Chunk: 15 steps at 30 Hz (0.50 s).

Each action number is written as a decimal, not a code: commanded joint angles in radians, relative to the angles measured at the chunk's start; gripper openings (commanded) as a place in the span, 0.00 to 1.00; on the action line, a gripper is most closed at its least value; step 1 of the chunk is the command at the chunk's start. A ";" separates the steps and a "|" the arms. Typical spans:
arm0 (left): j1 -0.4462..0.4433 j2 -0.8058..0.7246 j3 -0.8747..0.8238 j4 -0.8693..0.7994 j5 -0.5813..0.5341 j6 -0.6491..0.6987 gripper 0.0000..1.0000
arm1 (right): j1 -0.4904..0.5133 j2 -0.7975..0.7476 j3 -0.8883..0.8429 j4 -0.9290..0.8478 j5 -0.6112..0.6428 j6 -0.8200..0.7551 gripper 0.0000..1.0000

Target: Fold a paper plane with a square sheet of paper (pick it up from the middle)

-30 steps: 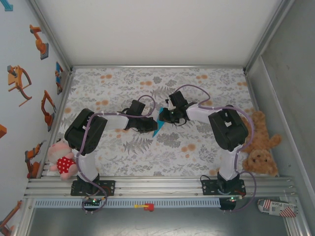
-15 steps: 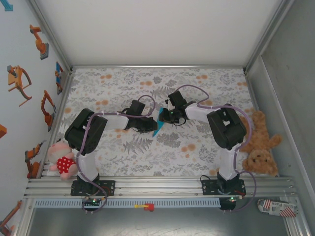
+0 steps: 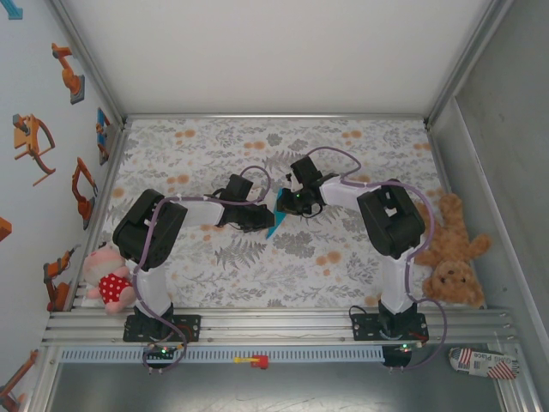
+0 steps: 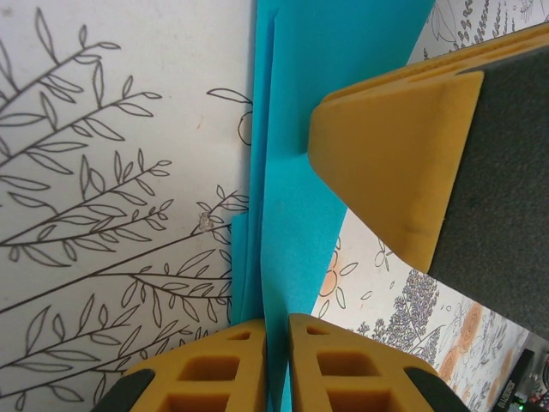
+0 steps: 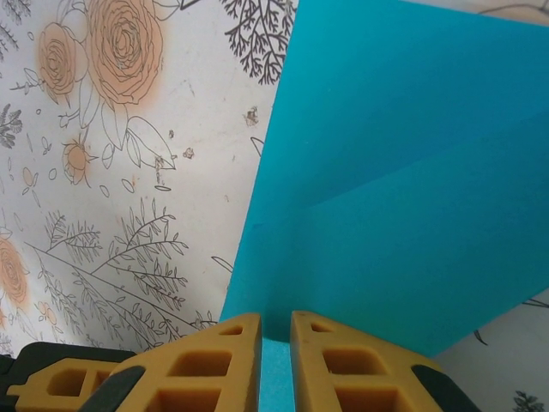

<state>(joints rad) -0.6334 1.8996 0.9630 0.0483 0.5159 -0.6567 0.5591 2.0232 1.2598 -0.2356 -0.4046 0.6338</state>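
Bright turquoise paper plane (image 5: 386,172), sharply creased into overlapping flat layers

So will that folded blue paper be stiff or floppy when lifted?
Probably fairly stiff along its creases: the folded turquoise paper shows straight layered edges, pinched by the left gripper and right gripper. Likely very light, so a push would slide it over the tablecloth. Thin, so hard squeezing may crumple it.

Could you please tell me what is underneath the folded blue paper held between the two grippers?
The floral tablecloth shows beneath and around the blue paper. The patch of cloth directly under the paper is covered, so anything lying there cannot be seen.
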 commanded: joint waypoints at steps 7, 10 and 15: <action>-0.004 -0.056 0.008 -0.125 -0.039 0.025 0.19 | 0.004 0.053 0.033 -0.114 0.070 -0.029 0.17; -0.005 -0.098 0.001 -0.146 -0.052 0.022 0.23 | 0.004 0.056 0.035 -0.113 0.069 -0.028 0.17; 0.001 -0.178 -0.001 -0.189 -0.108 0.031 0.30 | 0.004 0.057 0.036 -0.110 0.067 -0.028 0.17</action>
<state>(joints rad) -0.6350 1.7863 0.9665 -0.0856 0.4473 -0.6487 0.5598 2.0373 1.2934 -0.2825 -0.3992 0.6277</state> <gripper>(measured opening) 0.293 0.169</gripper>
